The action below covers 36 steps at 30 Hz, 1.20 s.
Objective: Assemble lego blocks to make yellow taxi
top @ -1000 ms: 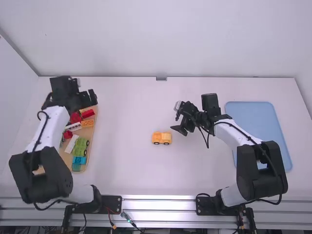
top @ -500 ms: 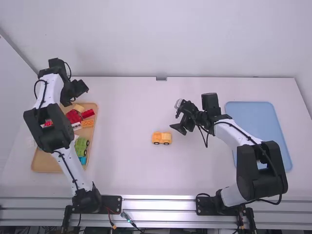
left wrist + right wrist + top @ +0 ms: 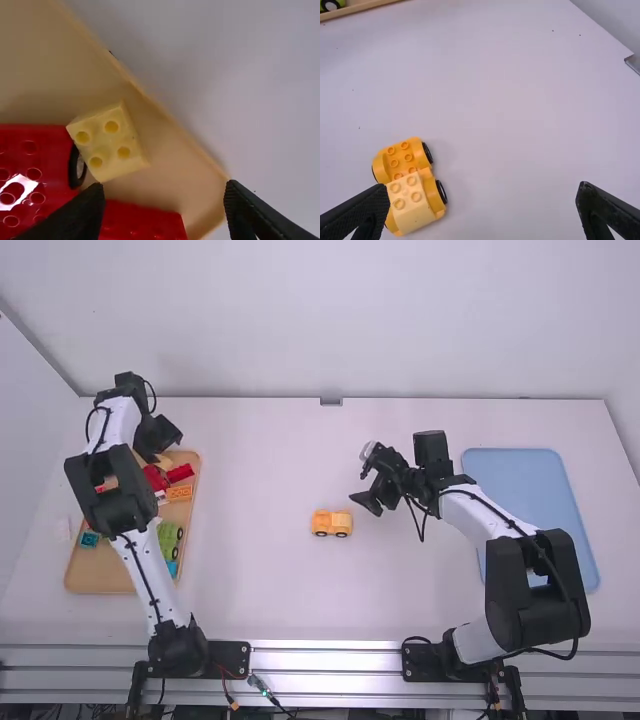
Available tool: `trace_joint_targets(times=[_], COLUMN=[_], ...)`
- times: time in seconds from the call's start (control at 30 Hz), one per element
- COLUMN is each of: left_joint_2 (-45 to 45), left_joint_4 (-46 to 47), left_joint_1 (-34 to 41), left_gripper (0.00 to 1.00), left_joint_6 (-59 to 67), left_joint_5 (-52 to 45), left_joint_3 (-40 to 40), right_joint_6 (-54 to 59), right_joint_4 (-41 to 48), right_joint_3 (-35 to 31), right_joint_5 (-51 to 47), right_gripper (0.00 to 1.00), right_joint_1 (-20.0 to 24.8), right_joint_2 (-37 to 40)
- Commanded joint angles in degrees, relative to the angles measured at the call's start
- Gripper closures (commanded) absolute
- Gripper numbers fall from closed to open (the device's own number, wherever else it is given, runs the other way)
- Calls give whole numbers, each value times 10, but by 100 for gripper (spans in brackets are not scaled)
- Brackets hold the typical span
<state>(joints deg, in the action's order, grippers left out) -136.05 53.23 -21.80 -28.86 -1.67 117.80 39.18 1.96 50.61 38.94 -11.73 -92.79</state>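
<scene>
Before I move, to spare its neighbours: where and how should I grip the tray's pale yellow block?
From above, probably by the two flat walls adjoining its wheel side: the pale yellow block sits studs up, and a black wheel crowds that side.

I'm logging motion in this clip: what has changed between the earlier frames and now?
The left gripper came down at the wooden tray's far end and partly closed; nothing visibly gripped or released. The right gripper, yellow-orange car and blue tray stayed put.

A yellow car (image 3: 332,524) stands on the table (image 3: 260,590).
</scene>
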Motion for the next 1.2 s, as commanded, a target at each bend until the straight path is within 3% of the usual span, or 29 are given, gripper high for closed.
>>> trace_joint_targets(times=[0.0, 1.0, 1.17], left_joint_2=[0, 0, 0], left_joint_4=[5, -77, -89], left_joint_1=[4, 4, 4], left_gripper=[35, 37, 47], left_joint_6=[-17, -49, -54], left_joint_5=[29, 69, 67], left_joint_3=[3, -88, -100], right_joint_6=[-4, -4, -4], right_joint_4=[1, 0, 0], right_joint_3=[4, 4, 4], right_joint_5=[0, 0, 2], right_gripper=[1, 1, 1], right_joint_1=[1, 1, 1], right_joint_2=[2, 2, 2])
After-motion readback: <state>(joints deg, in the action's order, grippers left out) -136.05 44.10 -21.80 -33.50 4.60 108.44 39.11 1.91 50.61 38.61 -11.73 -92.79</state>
